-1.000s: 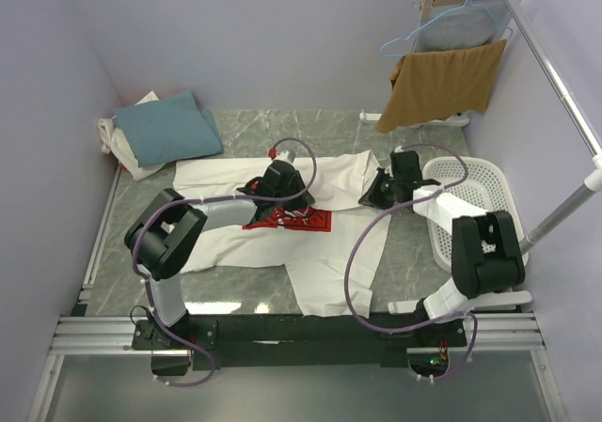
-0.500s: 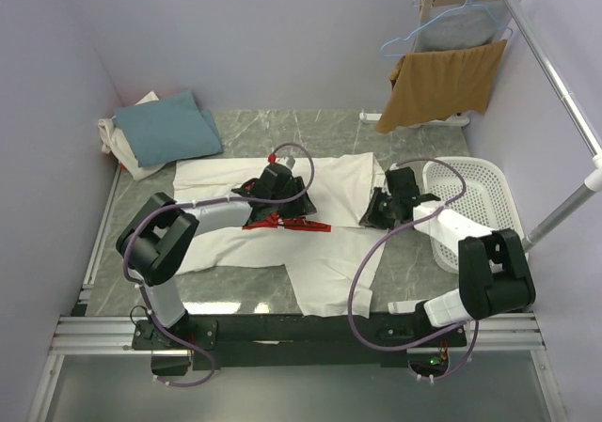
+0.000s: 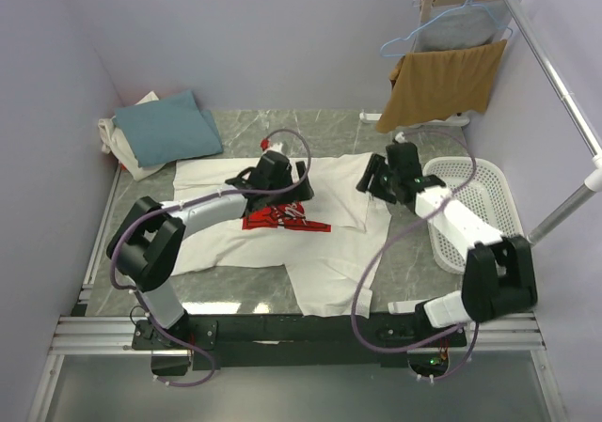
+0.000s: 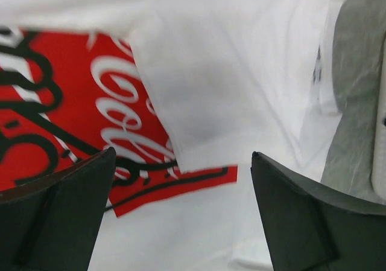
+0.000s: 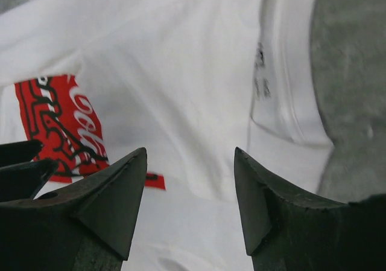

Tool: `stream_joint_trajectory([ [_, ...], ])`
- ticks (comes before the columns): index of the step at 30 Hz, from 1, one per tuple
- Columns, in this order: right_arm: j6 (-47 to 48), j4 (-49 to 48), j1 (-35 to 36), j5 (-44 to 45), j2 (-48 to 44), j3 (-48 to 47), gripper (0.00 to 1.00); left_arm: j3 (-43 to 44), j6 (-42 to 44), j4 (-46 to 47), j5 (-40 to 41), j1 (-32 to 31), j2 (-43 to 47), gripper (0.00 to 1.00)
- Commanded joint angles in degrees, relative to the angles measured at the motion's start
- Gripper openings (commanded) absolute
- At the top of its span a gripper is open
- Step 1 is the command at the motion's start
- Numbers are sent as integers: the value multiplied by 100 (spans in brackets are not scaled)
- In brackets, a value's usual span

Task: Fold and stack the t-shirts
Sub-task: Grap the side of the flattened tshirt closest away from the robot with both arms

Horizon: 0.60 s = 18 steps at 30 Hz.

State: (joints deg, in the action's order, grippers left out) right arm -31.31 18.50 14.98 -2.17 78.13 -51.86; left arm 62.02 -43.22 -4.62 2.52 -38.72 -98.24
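left gripper [image 4: 183, 156] spread wide and empty; right below it a folded flap of the white t-shirt [image 4: 241, 66] overlaps the red print [image 4: 54, 96]. right gripper [image 5: 190, 153] likewise spread above the same shirt. teal t-shirt [image 3: 165, 126] lies well off beyond the left gripper.

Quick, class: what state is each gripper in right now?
Left gripper: open, holding nothing.
Right gripper: open, holding nothing.

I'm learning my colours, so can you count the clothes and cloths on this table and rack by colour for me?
white t-shirt with red print: 1
teal-blue t-shirt: 1
off-white t-shirt: 1
tan-brown cloth: 1
grey garment: 1
Total: 5
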Motion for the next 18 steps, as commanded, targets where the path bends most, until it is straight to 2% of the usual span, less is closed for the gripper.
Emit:
stream_joint_trajectory([
  [1,318,-329,31,-361,1402,-938,66,478,306,-267,758,434,112,100],
  [5,310,-541,31,-801,2398,-1519,66,276,209,-66,637,1119,-108,99],
  [8,240,-479,40,-855,2961,-1906,65,100,191,242,600,1384,-240,99],
  [13,38,-84,31,-469,3577,-2372,65,424,270,172,653,1455,-836,99],
  [18,28,732,31,58,4078,-3197,62,943,244,6,276,1473,-1740,99],
])
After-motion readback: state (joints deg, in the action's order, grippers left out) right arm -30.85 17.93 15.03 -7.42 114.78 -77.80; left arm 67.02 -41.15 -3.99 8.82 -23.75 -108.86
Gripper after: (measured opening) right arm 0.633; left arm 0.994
